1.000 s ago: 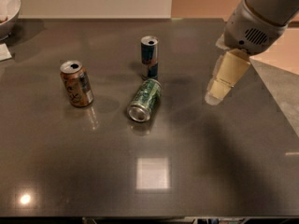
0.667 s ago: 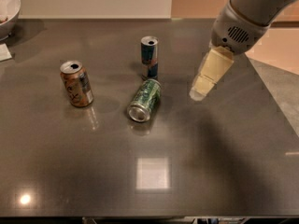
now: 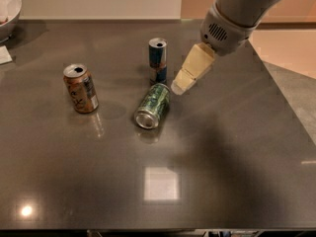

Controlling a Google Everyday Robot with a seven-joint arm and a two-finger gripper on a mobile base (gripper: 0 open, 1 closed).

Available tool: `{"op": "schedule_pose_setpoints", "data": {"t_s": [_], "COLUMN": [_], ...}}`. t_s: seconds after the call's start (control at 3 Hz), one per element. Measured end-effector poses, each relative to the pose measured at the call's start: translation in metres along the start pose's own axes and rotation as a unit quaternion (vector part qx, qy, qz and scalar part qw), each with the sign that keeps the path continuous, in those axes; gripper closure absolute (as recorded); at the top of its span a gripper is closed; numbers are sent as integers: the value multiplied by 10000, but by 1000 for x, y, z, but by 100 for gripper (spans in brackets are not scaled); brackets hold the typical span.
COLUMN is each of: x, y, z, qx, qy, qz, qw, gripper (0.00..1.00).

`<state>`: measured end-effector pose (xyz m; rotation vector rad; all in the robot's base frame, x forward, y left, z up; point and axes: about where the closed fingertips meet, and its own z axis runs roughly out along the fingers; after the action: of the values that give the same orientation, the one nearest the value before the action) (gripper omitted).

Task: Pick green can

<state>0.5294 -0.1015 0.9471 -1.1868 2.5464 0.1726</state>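
The green can (image 3: 152, 105), green with a white pattern and silver ends, lies on its side near the middle of the dark table (image 3: 227, 172), one end facing the front. My gripper (image 3: 178, 87), with cream-coloured fingers, hangs from the grey arm at upper right. Its tip is just right of and above the can's far end, close to it.
A slim blue-and-silver can (image 3: 157, 60) stands upright just behind the green can, left of the gripper. A brown-orange can (image 3: 80, 88) stands upright at the left. A white bowl (image 3: 7, 9) sits at the far left corner. The table's right edge runs diagonally past the arm.
My gripper has moved left and slightly back across the table, from the right side to a spot beside the green can's far end. The cans have not moved.
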Motion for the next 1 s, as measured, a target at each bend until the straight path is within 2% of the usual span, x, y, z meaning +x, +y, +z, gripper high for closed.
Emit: {"op": "schedule_pose_setpoints", "data": {"t_s": [0.33, 1.0], "x": [-16, -42], "y": [8, 27], "z": [8, 27], "qx": [69, 211], "qy": [-71, -57], "qz": [632, 1409], "qw": [9980, 9898], "gripper": [0, 0]}}
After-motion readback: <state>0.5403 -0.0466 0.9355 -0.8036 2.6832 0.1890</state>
